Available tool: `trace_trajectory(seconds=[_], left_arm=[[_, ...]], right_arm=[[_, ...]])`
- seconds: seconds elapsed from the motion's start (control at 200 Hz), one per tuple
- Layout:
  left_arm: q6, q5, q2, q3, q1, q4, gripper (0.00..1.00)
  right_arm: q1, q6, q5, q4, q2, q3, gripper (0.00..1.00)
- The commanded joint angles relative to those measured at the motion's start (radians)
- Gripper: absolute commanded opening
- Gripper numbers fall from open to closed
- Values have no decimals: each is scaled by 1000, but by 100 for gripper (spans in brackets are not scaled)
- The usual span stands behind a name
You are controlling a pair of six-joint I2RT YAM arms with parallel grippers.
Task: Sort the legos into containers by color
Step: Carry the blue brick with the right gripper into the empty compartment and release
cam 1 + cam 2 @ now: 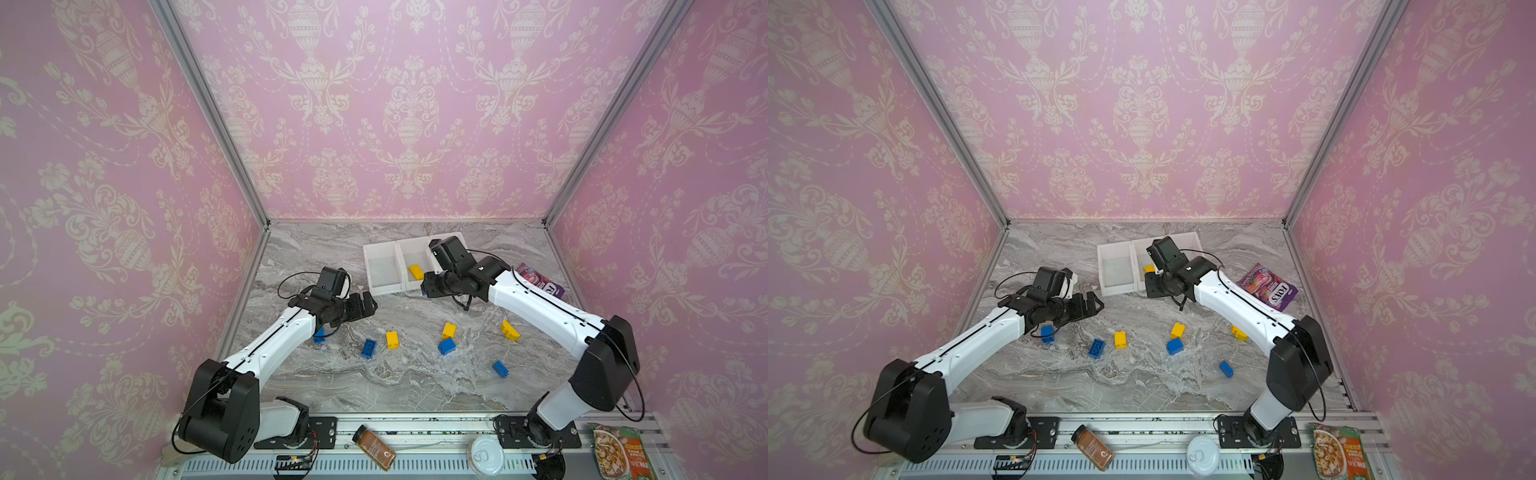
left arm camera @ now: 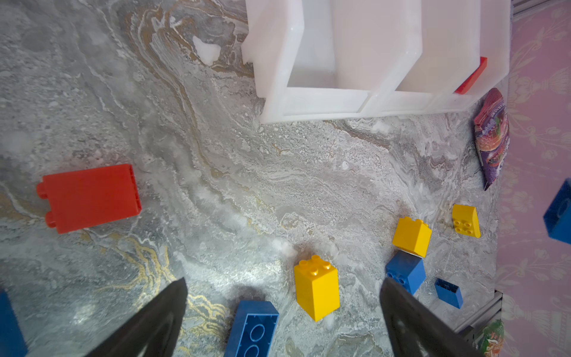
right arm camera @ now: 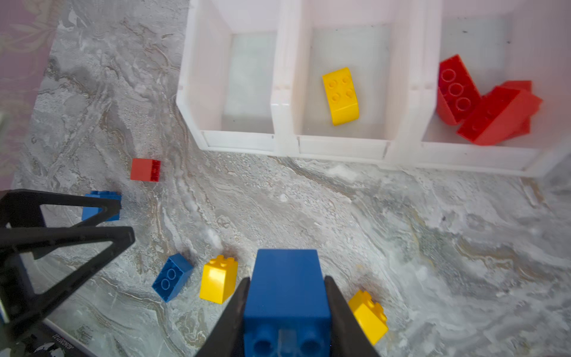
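Observation:
My right gripper (image 3: 287,279) is shut on a blue lego (image 3: 287,296), just in front of the containers (image 3: 238,139). In the right wrist view the left bin is empty, the middle one holds a yellow lego (image 3: 341,95), and the right one holds red legos (image 3: 488,108). My left gripper (image 2: 283,279) hangs open above the table with nothing in it. Loose on the marble are a red lego (image 2: 89,197), yellow legos (image 1: 392,339) (image 1: 449,330) (image 1: 510,331) and blue legos (image 1: 368,348) (image 1: 447,345) (image 1: 500,368). In both top views my right wrist covers the right bin.
A purple candy pouch (image 1: 540,280) lies at the right, behind my right arm. On the front rail lie a spice jar (image 1: 374,446), a white-lidded can (image 1: 486,455) and a snack packet (image 1: 619,453). Another blue lego (image 1: 319,336) sits half under my left forearm.

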Motion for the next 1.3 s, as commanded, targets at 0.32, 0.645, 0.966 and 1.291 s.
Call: trace_trajectory(seconds=[0.32, 0.645, 0.966, 1.291], left_arm=[[-27, -29, -94, -26, 13, -48, 99], [-29, -35, -126, -33, 13, -64, 99], [-30, -39, -122, -35, 14, -62, 99], [-35, -42, -125, -33, 14, -61, 99]], right_arm=[[43, -116, -76, -96, 542, 647, 30], [26, -108, -34, -168, 780, 891, 30], [7, -99, 0, -196, 852, 925, 31], [6, -111, 27, -203, 852, 912, 47]])
